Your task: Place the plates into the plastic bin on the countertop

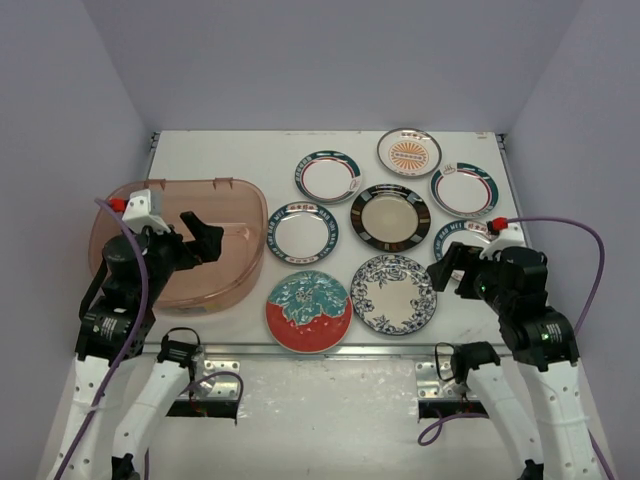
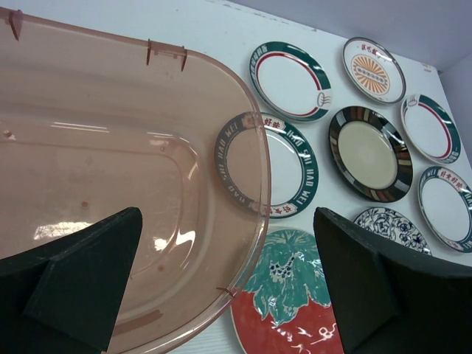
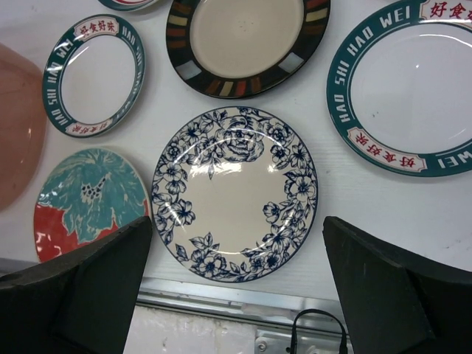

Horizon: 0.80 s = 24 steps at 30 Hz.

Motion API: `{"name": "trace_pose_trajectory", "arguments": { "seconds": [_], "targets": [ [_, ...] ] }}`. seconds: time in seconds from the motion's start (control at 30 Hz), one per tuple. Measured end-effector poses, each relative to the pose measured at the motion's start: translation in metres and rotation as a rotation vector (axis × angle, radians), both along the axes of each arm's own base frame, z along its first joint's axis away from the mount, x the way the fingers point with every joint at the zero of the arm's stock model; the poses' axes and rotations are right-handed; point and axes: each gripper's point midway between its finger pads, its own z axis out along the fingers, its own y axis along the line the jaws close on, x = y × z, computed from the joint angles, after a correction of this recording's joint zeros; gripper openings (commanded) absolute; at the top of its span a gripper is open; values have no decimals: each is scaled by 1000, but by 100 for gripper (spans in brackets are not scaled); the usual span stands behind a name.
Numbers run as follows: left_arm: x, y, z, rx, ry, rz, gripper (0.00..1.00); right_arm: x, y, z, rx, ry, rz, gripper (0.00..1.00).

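The translucent pinkish plastic bin stands empty at the left of the white countertop. Several plates lie flat to its right: the orange sunburst, the dark-rimmed, the blue floral, the red-and-teal floral and teal-rimmed white ones. One teal-rimmed plate is partly hidden by my right arm. My left gripper is open and empty above the bin's right half. My right gripper is open and empty well above the plates on the right.
Pale lavender walls close in the back and both sides. The metal front edge runs just below the two front plates. A teal-rimmed plate lies partly under the bin's overhanging rim in the left wrist view.
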Motion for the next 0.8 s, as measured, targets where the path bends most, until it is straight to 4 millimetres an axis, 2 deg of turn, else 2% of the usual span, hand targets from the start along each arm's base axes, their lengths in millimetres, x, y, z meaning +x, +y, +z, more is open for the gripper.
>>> {"name": "trace_pose_trajectory", "arguments": {
  "seconds": [0.17, 0.27, 0.37, 0.43, 0.47, 0.53, 0.6, 0.8],
  "targets": [
    [-4, 0, 4, -5, -22, -4, 100, -3, 8, 2, 35, -3, 33, 99],
    [-4, -5, 4, -12, -19, -28, 100, -7, 32, 11, 140, -42, 130, 99],
    [-5, -10, 4, -20, -19, -56, 100, -11, 71, 16, 345, -62, 276, 99],
    [-5, -12, 3, -25, -22, -68, 100, -13, 97, 2, 512, -21, 361, 99],
    [-4, -13, 1, -28, -24, -73, 100, -15, 105, -11, 579, 22, 377, 99],
    [-2, -15, -1, -38, -30, -78, 100, -23, 115, -41, 662, 126, 373, 99],
    [1, -16, -7, -49, -30, -77, 100, -29, 121, -61, 700, 207, 359, 99],
    [7, -16, -24, -66, 4, -60, 100, -48, 157, -77, 696, 287, 433, 99]
  ]
}}
